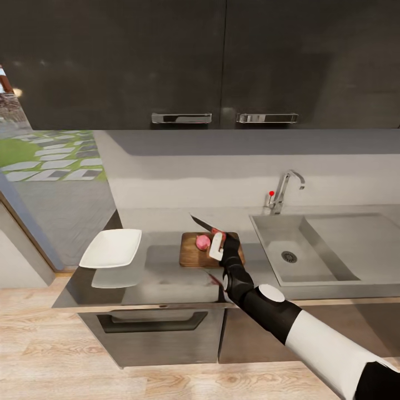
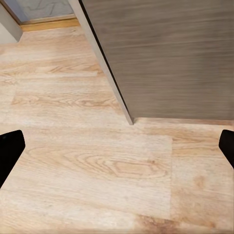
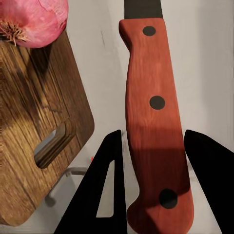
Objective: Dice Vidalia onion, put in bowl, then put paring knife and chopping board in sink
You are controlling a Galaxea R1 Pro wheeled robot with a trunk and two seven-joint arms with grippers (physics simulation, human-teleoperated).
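Head view: a grey tabletop [image 1: 166, 272] runs under black upper cabinets, with a white bowl [image 1: 111, 248] at its left end, a sink [image 1: 303, 250] toward its right end, and a brown chopping board [image 1: 194, 251] between them. The pink onion [image 1: 203, 241] sits near the board's middle. The right end effector [image 1: 218, 244] hovers over the board's right edge, clamped on the red handle of the paring knife [image 1: 204, 224], whose dark blade points toward the tabletop's back edge, beyond the onion. In the right wrist view the two black fingers [image 3: 105, 195] flank the handle. The left end effector [image 2: 117, 146] hangs over pale wood floor [image 2: 87, 161], fingers wide apart. Dicing looks about to begin; done well, the blade would be swung over the onion's centre and brought straight down, since the round bulb could roll aside.
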